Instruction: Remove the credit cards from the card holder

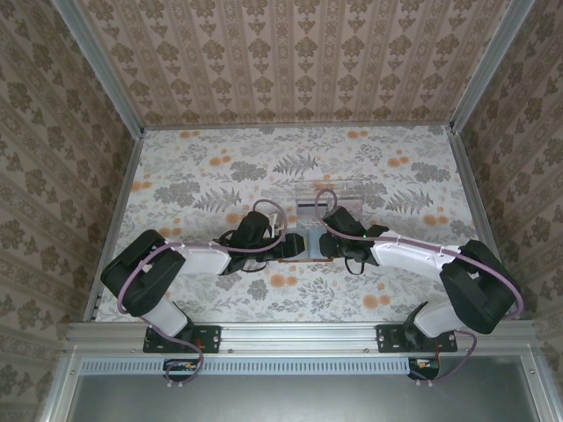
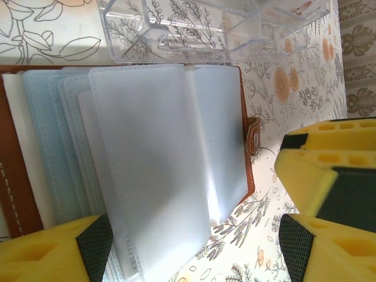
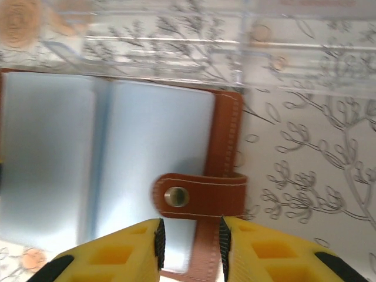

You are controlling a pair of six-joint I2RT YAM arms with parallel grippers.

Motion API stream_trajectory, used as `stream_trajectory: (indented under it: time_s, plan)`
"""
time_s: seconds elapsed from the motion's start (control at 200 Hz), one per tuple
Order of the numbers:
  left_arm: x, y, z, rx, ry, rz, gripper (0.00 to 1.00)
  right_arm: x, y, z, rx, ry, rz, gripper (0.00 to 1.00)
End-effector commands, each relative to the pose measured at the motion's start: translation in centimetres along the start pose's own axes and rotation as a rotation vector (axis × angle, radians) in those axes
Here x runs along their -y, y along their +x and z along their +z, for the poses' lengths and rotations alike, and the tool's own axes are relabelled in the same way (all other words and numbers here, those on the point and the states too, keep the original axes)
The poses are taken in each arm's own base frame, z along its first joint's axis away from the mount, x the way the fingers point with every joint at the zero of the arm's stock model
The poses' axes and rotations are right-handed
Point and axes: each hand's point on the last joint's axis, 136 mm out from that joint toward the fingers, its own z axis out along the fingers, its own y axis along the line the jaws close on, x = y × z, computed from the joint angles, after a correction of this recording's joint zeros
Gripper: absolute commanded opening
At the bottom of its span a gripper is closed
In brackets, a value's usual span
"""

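Top external view shows both arms reaching inward over the floral counter (image 1: 220,167). They meet at the card holder (image 1: 301,247), which lies open and flat near the middle, just in front of a clear plastic tray (image 1: 327,195). Left wrist view has the holder's brown cover spread beneath a fan of cloudy blue-grey sleeves (image 2: 147,164), too frosted to tell what sits inside. The left jaws stand wide and grip nothing: one yellow pad (image 2: 53,252) is over the sleeves' near corner, the other beyond the cover's edge above the counter. Right wrist view has the right jaws narrow, their yellow pads (image 3: 117,252) straddling the cover's stitched brown edge just below the snap strap (image 3: 202,197), which folds inward onto a sleeve. Whether they pinch the leather I cannot tell.
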Motion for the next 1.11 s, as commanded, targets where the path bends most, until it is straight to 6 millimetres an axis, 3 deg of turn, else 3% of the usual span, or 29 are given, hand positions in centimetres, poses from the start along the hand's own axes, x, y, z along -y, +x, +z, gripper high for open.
stream_trajectory:
  time_s: [0.0, 0.18, 0.4, 1.1]
  plan:
    - [-2.1, 2.0, 0.2, -0.067, -0.07, -0.037, 0.78, 0.9, 1.9, 1.1, -0.067, 0.011, 0.042, 0.34]
    - [-1.9, 1.9, 0.2, -0.068, -0.07, -0.034, 0.78, -0.3, 3.0, 2.6, -0.121, -0.058, 0.067, 0.33]
    - [-1.1, 1.8, 0.6, -0.076, -0.049, -0.018, 0.78, -2.6, 2.9, 2.7, -0.14, -0.184, 0.084, 0.28]
    - [1.3, 1.2, 0.1, -0.048, 0.061, 0.009, 0.81, -2.1, 3.1, 2.9, -0.147, -0.155, 0.075, 0.29]
